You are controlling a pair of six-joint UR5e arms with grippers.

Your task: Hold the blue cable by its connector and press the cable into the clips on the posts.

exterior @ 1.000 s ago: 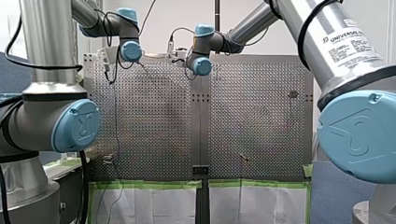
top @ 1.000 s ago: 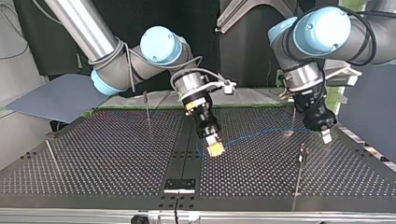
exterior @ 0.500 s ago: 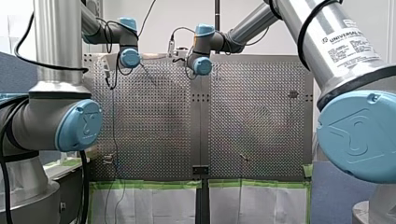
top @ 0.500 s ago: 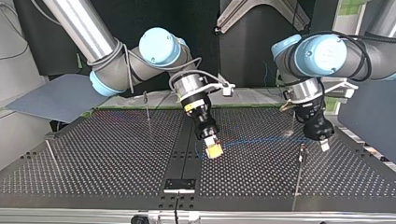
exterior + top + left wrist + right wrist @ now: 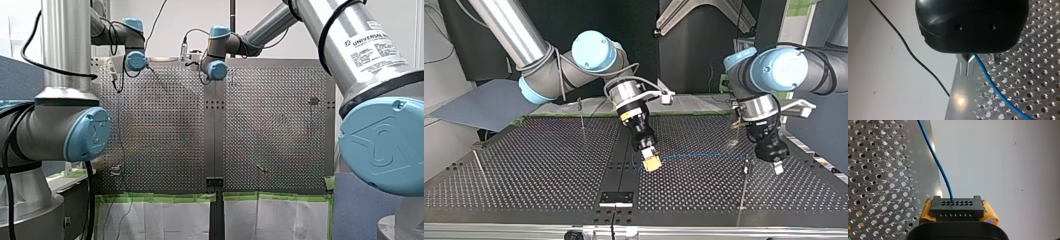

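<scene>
A dark grey connector sits between yellow pads, and my right gripper is shut on it. In the top view that gripper hangs low over the table's black centre strip. The thin blue cable runs taut from it towards the view's right, to my left gripper. Seen from the left wrist, metal fingertips pinch the cable, so my left gripper is shut on it. A thin post with a clip stands just beside the left gripper, and the cable passes at clip height.
More thin posts stand on the perforated table: one at the back and one at the top view's left. A blue-grey sheet lies beyond the table's far left corner. Green tape lines the table's edge in the front view.
My left arm has swung towards the top view's right and nearer the camera, drawing the cable straighter past the clip post. My right gripper has hardly moved.
</scene>
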